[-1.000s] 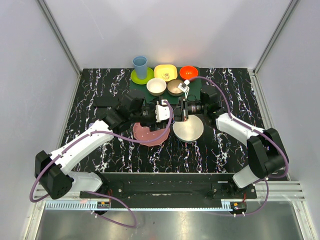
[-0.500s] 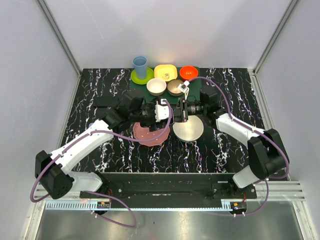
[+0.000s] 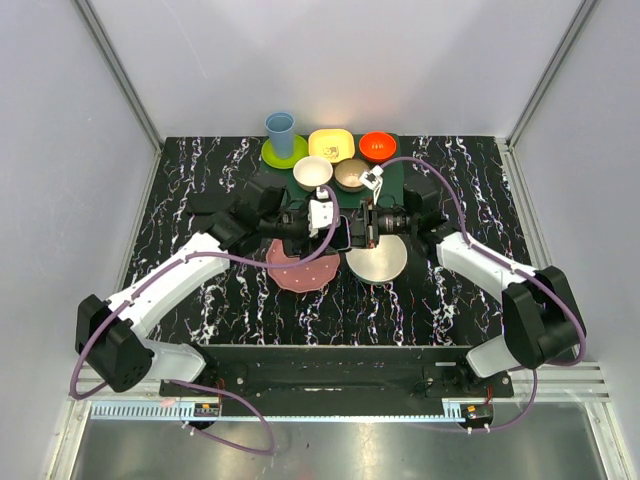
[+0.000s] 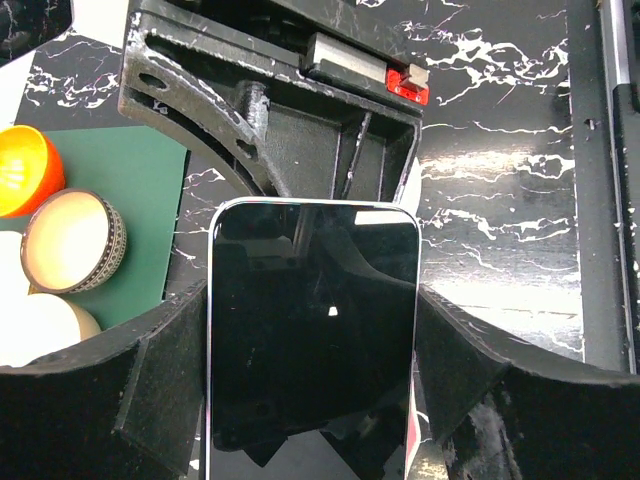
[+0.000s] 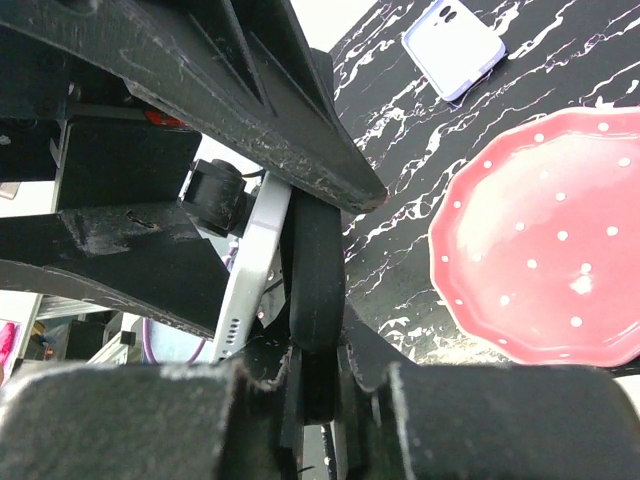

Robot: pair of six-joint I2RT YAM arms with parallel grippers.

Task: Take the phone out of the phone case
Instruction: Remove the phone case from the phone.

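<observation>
The phone (image 3: 341, 233) hangs above the table between my two grippers. In the left wrist view the phone (image 4: 315, 320) shows a dark glossy screen with a thin pale rim. The left gripper (image 4: 312, 340) is shut on its long sides and also shows from above (image 3: 322, 225). The right gripper (image 3: 368, 228) meets the phone's far end. In the right wrist view its fingers (image 5: 320, 370) are closed on a black edge beside the phone's silver end (image 5: 250, 270). The phone case (image 5: 455, 45), pale lavender, lies apart on the table beyond the plate. The left arm hides it from above.
A pink dotted plate (image 3: 300, 268) and a round cream-white dish (image 3: 376, 258) lie under the grippers. A green mat (image 3: 395, 180) at the back holds a white bowl (image 3: 313, 172), a tan bowl (image 3: 351, 174), an orange bowl (image 3: 377, 146), a yellow dish (image 3: 331, 145) and a blue cup (image 3: 280, 130).
The left arm has barely moved. The phone shows more plainly between the grippers. The right gripper has barely moved.
</observation>
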